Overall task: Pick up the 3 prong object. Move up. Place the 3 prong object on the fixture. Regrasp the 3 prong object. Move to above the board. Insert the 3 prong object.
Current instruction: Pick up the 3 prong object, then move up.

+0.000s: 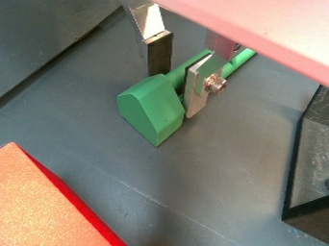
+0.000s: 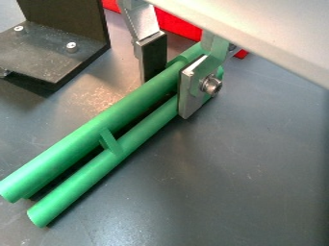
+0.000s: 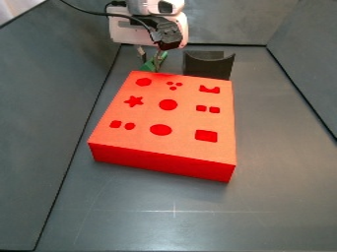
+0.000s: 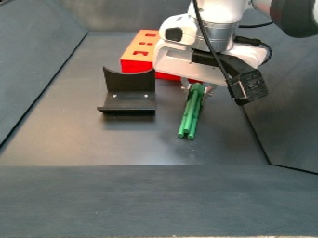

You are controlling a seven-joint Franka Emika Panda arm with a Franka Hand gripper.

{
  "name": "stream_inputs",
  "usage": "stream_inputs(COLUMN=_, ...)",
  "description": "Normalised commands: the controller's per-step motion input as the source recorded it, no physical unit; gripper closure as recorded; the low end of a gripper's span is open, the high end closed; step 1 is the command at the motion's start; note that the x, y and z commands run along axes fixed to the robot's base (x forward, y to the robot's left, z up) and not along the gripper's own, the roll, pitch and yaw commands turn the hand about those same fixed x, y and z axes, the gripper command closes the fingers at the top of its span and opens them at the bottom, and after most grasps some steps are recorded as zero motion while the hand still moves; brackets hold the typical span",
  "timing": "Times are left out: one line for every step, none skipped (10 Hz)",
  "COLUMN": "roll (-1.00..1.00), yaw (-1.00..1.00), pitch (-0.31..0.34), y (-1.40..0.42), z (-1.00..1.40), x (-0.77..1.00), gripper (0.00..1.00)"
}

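Long green plastic 3 prong object lies flat on grey floor beside dark block fixture; silver-fingered gripper straddles its thick end, jaws narrow and apparently clamped; looks light, rigid, smooth—grip there.

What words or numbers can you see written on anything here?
None: no words, numbers or signs can be read in any view.
The board bears only shaped holes, no writing.
The 3 prong object, the fixture and the hand, low around the green piece, carry no label.
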Motion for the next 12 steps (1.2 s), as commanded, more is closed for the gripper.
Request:
stream_inputs(roll=0.0, yaw=0.0, pitch=0.0, y=0.0, z=0.0, x=0.0, gripper=1.0)
stream_inputs(roll=0.0, yaw=0.0, pitch=0.0, y=0.0, z=0.0, x=0.0, gripper=1.0)
stream_inputs(roll=0.0, yaw=0.0, pitch=0.0, y=0.0, z=0.0, x=0.0, gripper=1.0)
stream_inputs(roll=0.0, yaw=0.0, pitch=0.0, y=0.0, z=0.0, x=0.0, gripper=1.0)
stream_inputs(roll=0.0, yaw=0.0, pitch=0.0, y=0.0, z=0.0, x=0.0, gripper=1.0)
stream_inputs(roll=0.0, yaw=0.0, pitch=0.0, y=0.0, z=0.0, x=0.0, gripper=1.0)
stream_inputs(roll=0.0, yaw=0.0, pitch=0.0, y=0.0, z=0.0, x=0.0, gripper=1.0)
stream_inputs(roll=0.0, yaw=0.0, pitch=0.0, y=0.0, z=0.0, x=0.0, gripper=1.0)
stream_inputs(roll=0.0, yaw=0.0, pitch=0.0, y=0.0, z=0.0, x=0.0, gripper=1.0)
stream_inputs(roll=0.0, yaw=0.0, pitch=0.0, y=0.0, z=0.83, x=0.0, gripper=1.0)
stream_inputs(roll=0.0, yaw=-0.04, pitch=-0.015, y=0.01, z=0.85, x=0.04, gripper=1.0)
stream_inputs(roll=-0.02, yaw=-0.04, pitch=0.027, y=0.0, z=0.71, x=0.01, gripper=1.0)
